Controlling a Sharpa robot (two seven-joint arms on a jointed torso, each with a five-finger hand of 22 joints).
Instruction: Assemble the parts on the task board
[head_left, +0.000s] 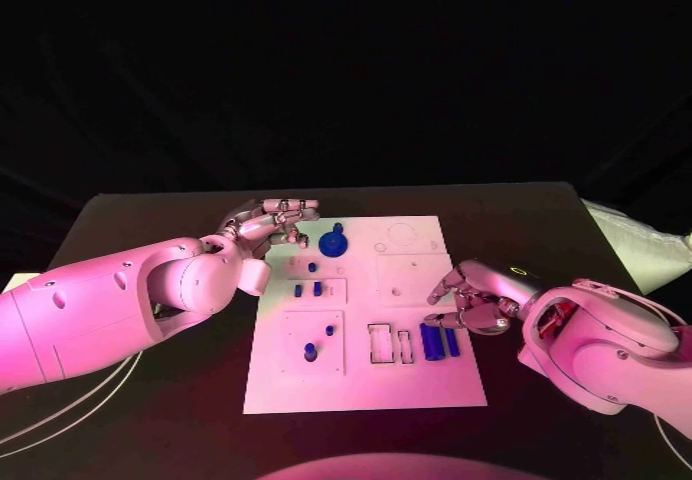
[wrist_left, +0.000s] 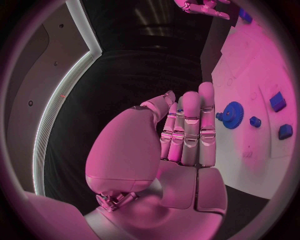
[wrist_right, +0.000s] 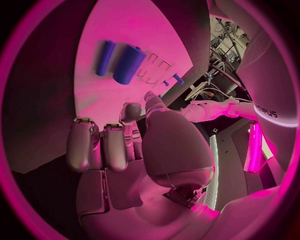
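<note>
Fingers, right hand (head_left: 469, 300): loosely curled, apart, holding nothing; over the board (head_left: 361, 390) edge. Two blue cylinders (head_left: 440, 343) lie just below and beside these fingers, long axes running toward the robot, parallel, next to empty slots (head_left: 392, 343). Right hand nearer them.

Fingers, left hand (head_left: 274, 225): straight, together, empty, raised above the board's far corner; gear (head_left: 333, 242) just beside them.

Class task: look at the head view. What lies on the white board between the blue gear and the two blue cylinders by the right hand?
Between the gear and the cylinders, the head view shows bare white task board with faint outlined recesses.
</note>
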